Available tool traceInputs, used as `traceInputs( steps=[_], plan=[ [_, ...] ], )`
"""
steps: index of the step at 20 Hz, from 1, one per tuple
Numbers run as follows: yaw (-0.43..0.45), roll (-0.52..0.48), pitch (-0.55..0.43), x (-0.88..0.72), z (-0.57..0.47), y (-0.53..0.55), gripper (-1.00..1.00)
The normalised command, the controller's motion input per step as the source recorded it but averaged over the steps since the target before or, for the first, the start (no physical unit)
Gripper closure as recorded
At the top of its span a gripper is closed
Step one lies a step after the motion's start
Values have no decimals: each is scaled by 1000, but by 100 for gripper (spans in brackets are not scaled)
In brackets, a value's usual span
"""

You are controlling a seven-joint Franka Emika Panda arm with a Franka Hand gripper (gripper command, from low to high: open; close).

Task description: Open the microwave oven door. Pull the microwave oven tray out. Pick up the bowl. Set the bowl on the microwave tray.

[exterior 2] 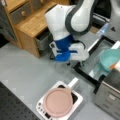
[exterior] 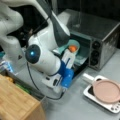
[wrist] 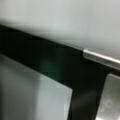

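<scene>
You have the oven (exterior: 100,37) at a front view's top right, its door (exterior 2: 93,60) down, and the bowl (exterior: 72,47) seemingly on the tray (exterior: 82,58) before the opening. The arm (exterior: 50,57) stands left of the bowl. The pan (exterior: 107,91) lies on the hob (exterior: 87,93) at bottom right, the cabinet (exterior: 17,102) at bottom left

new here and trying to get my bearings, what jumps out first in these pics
The big white arm fills a front view's middle, its blue-trimmed wrist bent low over the open oven door. Behind it the teal bowl with its orange lump sits at the oven mouth. A pink pan rests on a white hob at bottom right; the tool itself just shows.
</scene>
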Motion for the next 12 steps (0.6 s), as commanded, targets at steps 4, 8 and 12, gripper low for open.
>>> traceInputs(
  steps=[4,8,12],
  plan=[
    [-18,249,25,40,-94,-160,-100],
    [-39,280,37,33,-101,-131,-100],
    [-60,311,28,32,-146,-92,-100]
  ],
)
